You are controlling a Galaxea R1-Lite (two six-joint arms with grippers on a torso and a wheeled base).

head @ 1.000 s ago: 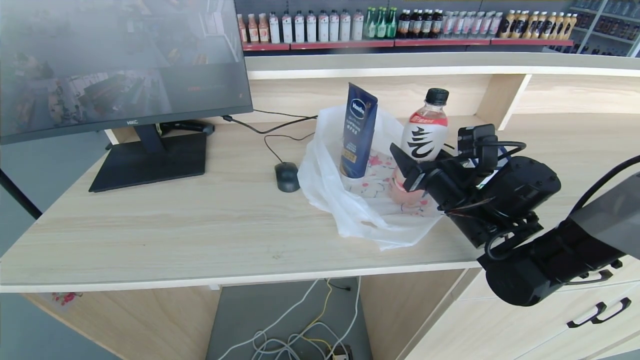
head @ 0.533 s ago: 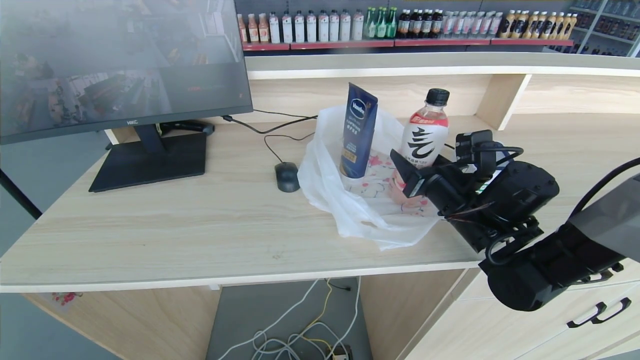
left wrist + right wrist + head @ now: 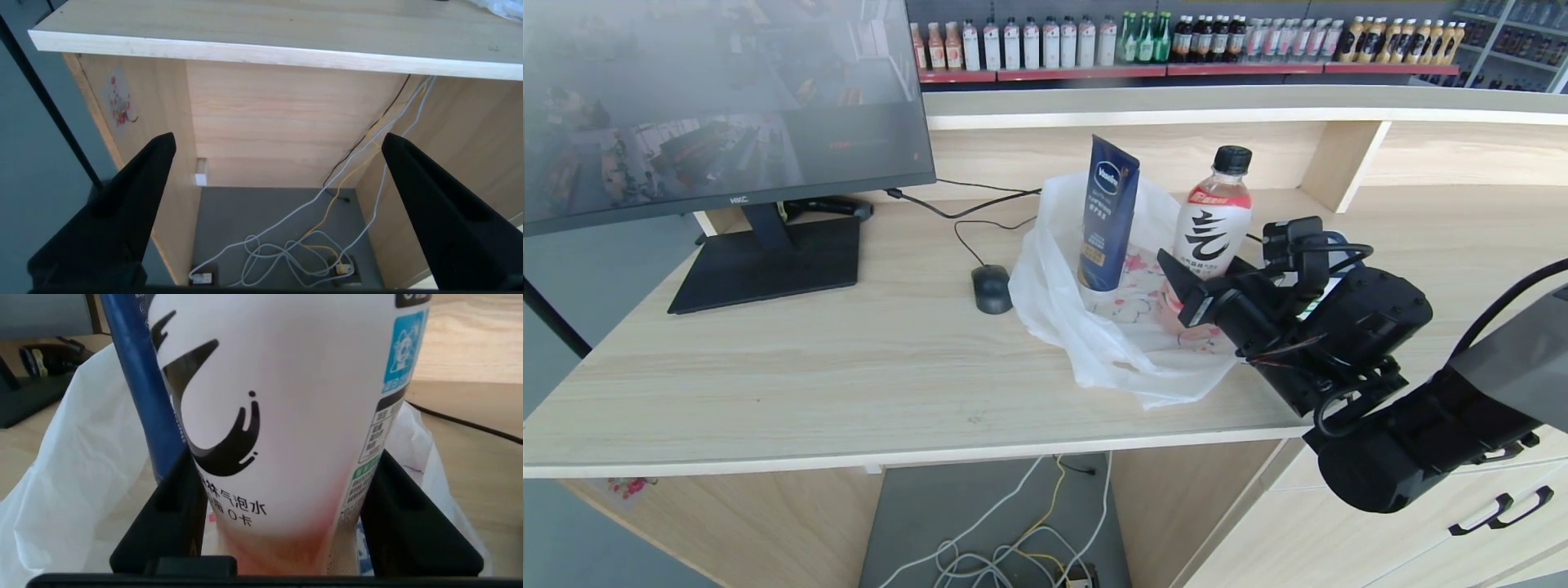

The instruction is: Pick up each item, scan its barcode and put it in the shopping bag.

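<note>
A pink drink bottle (image 3: 1209,229) with a black cap stands in the open white shopping bag (image 3: 1078,327) on the wooden counter, leaning slightly. My right gripper (image 3: 1201,286) is partly open around the bottle's lower body; in the right wrist view the bottle (image 3: 278,416) sits between both fingers of the gripper (image 3: 286,514). A dark blue tube (image 3: 1107,212) stands upright in the bag to the bottle's left, also seen as the tube (image 3: 139,400) behind the bag's plastic (image 3: 73,474). My left gripper (image 3: 278,143) hangs open below the counter's front edge, holding nothing.
A monitor (image 3: 719,106) on its stand fills the counter's left rear. A black mouse (image 3: 992,287) with its cable lies just left of the bag. A raised wooden ledge (image 3: 1176,102) runs behind. Loose cables (image 3: 286,245) lie on the floor under the counter.
My right gripper has hardly moved, and the bottle still stands in the bag. The tube and bag stayed put.
</note>
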